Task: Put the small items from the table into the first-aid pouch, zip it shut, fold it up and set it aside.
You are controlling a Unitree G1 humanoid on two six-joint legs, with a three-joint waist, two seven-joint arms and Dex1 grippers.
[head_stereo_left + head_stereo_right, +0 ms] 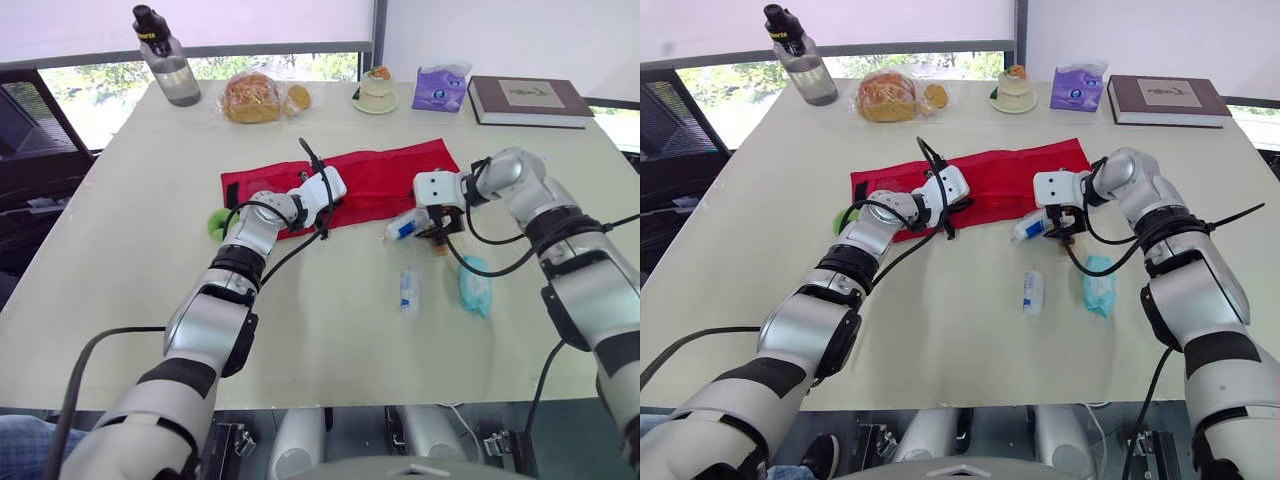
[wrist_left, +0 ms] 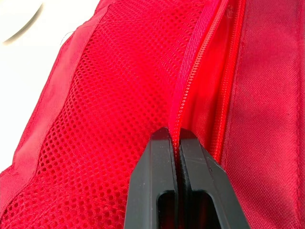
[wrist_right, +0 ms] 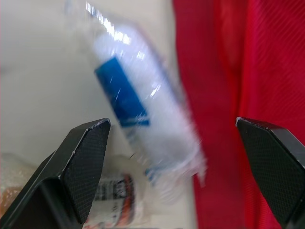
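while the pouch [image 1: 385, 170] is clamped at its zip by the left gripper [image 2: 174, 136], the wrapped roll [image 3: 138, 109] is framed aslant between the spread fingers [image 3: 83, 157] of the nearer right gripper [image 3: 171, 129].

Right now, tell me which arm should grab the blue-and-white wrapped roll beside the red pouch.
Right. The right gripper is open, fingers either side of the wrapped roll beside the red pouch. The left gripper is shut on the pouch's zipper edge, likely holding it open.
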